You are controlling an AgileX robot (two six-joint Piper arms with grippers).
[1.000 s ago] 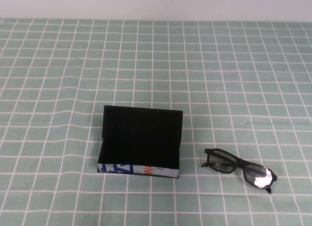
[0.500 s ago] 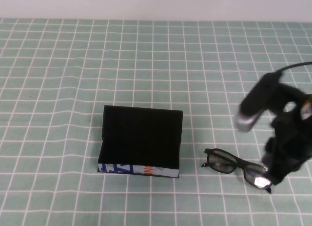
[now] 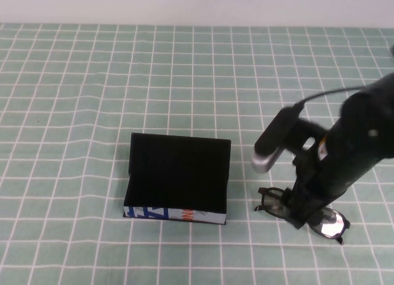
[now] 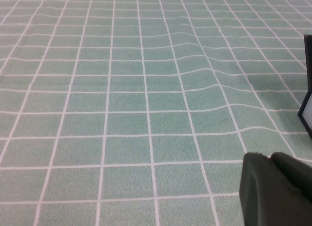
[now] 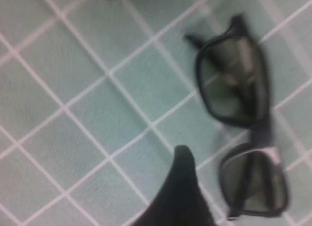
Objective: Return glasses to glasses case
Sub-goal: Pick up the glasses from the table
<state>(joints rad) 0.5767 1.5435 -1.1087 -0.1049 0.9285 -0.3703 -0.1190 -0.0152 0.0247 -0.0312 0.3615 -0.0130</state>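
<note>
The glasses case [image 3: 177,180] lies open at the table's front centre, its black lid standing upright at the back and the blue, white and orange strip facing front. The black glasses [image 3: 274,203] lie on the cloth to its right, lenses up, partly hidden by my right arm. My right gripper [image 3: 298,218] hangs just above the middle of the glasses. In the right wrist view it [image 5: 183,155] sits close beside the glasses [image 5: 243,123]. My left gripper [image 4: 273,160] is shut and empty, low over the cloth to the left of the case [image 4: 307,113].
A green cloth with a white grid [image 3: 92,82] covers the table, with slight wrinkles left of the case. A white wall runs along the far edge.
My right arm came into view from the right and moved left and down over the glasses. The case and glasses have not moved.
</note>
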